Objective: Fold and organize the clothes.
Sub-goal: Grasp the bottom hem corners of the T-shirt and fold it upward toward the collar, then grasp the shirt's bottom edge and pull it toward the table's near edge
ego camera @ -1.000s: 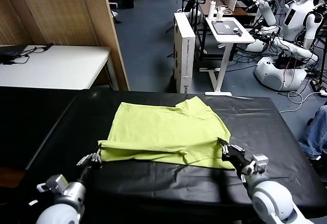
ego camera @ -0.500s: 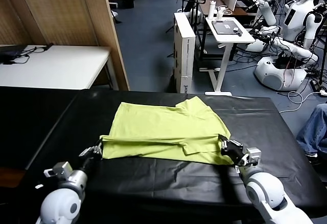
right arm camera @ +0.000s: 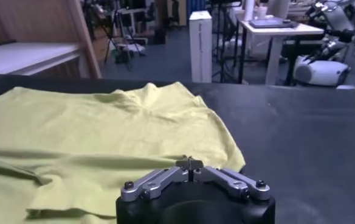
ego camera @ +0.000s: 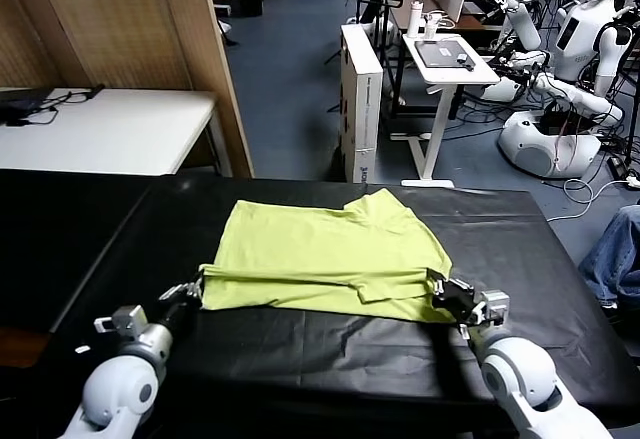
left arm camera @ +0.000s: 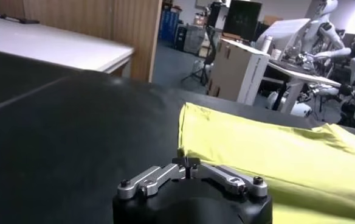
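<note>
T-shirt (ego camera: 320,249): lime yellow-green, spread in the middle of the black table (ego camera: 300,369), with the near part doubled back on itself so that a two-layer band runs along the edge closest to the robot. One short sleeve visible at the far right side; neck not visible from here.

Left gripper (ego camera: 188,290): low over the table, right at the near left corner of the doubled band. Right gripper (ego camera: 447,290): at the near right corner, touching or nearly touching the cloth. The left one is nearly closed; impossible to tell for the right one whether spread or pressed together; the wrist views show the cloth lying in front of each.

Handling, as a judgement: thin and soft, very light, with no stiffness at all. Likely to sag between two held points, to wrinkle when pushed and to drag on the table cover when pulled. Not fragile, not slippery, but easy to pick up only one layer by mistake.

Best places to take hold: the two corners of the doubled edge, both layers together, at the same height on each side. Better to lift a little before carrying the edge forward, and to keep the cloth lightly stretched between the arms, so that the next fold lands straight.
</note>
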Robot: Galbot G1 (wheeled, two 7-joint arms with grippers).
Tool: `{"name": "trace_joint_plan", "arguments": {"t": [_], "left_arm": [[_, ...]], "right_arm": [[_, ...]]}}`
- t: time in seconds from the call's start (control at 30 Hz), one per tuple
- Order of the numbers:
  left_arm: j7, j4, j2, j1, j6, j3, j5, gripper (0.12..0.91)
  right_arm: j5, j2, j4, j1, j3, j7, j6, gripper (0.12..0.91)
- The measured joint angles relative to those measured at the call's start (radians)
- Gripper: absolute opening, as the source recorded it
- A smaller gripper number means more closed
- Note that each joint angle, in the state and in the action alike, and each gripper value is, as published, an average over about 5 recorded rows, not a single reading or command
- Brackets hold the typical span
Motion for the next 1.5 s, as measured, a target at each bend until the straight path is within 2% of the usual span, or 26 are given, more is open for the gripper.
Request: {"name": "trace_joint_plan", "arguments": {"t": [0.1,0.17,0.27,0.33,0.73,0.9,1.03,1.17,1.37,1.43,1.5], "left_arm": [[-0.001,-0.016,-0.008,0.021,0.002,-0.011,0.006,0.799],[-0.003,-0.029,-0.014,0.037,0.005,-0.016,0.01,0.872],[-0.005,-0.052,-0.026,0.068,0.006,-0.021,0.024,0.902],[-0.002,-0.063,-0.035,0.089,0.005,-0.021,0.037,0.905],[0.008,-0.081,-0.058,0.142,-0.004,-0.015,0.061,0.907],[0.025,-0.086,-0.062,0.159,-0.011,-0.012,0.083,0.89],[0.028,-0.087,-0.062,0.162,-0.013,-0.01,0.091,0.795],[0.027,-0.086,-0.06,0.164,-0.013,-0.01,0.092,0.588],[0.022,-0.087,-0.045,0.169,-0.012,-0.015,0.086,0.23],[0.02,-0.092,-0.037,0.177,-0.011,-0.02,0.082,0.16],[0.019,-0.099,-0.026,0.188,-0.01,-0.027,0.078,0.145]], "right_arm": [[-0.005,-0.001,0.026,-0.067,0.028,-0.005,0.005,0.502],[-0.006,-0.001,0.036,-0.111,0.049,-0.007,0.01,0.389],[-0.011,0.001,0.04,-0.164,0.075,-0.012,0.02,0.216],[-0.015,0.004,0.04,-0.187,0.084,-0.015,0.025,0.155],[-0.027,0.011,0.039,-0.215,0.086,-0.017,0.03,0.142],[-0.033,0.011,0.041,-0.215,0.081,-0.021,0.031,0.142],[-0.033,0.009,0.048,-0.226,0.086,-0.021,0.031,0.142],[-0.032,0.007,0.059,-0.242,0.097,-0.018,0.028,0.142],[-0.026,0.0,0.086,-0.27,0.117,-0.005,0.002,0.142],[-0.019,-0.002,0.1,-0.284,0.128,0.001,-0.015,0.161],[-0.013,-0.005,0.115,-0.3,0.138,0.005,-0.032,0.235]]}}
